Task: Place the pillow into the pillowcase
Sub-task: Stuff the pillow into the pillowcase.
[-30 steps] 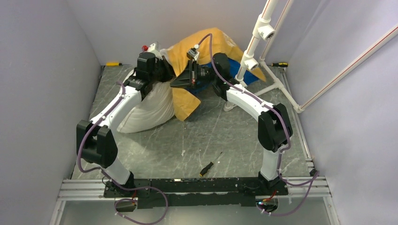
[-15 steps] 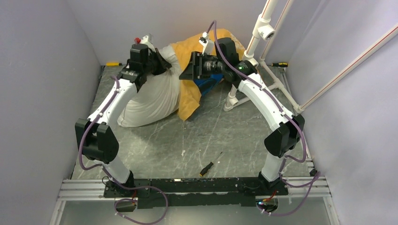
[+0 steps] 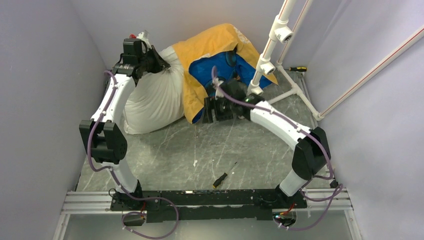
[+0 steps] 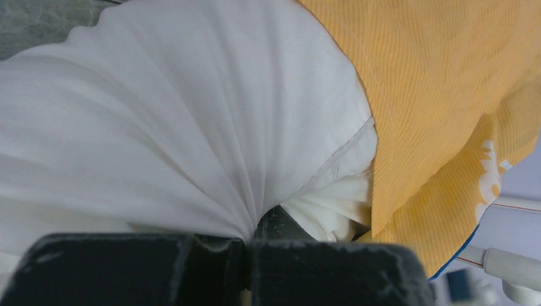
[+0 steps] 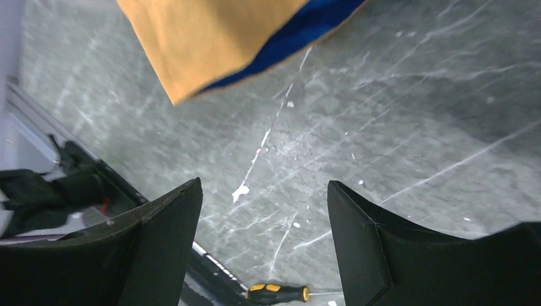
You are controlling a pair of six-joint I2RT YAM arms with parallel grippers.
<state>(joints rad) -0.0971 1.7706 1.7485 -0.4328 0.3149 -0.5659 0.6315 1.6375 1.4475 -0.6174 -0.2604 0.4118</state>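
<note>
My left jaws are clamped on a gathered corner of the pillow (image 4: 191, 115), its bulk hanging below them. The pillowcase (image 3: 215, 50) overlaps its other end, just to their right. My right jaws stand wide and empty, with the case's loose hem just ahead, above the surface (image 5: 383, 127). I'd bite one layer of that hem only, then draw it over the pillow. A second ago the right jaws were shut, up at the lifted case, and the left sat lower.
</note>
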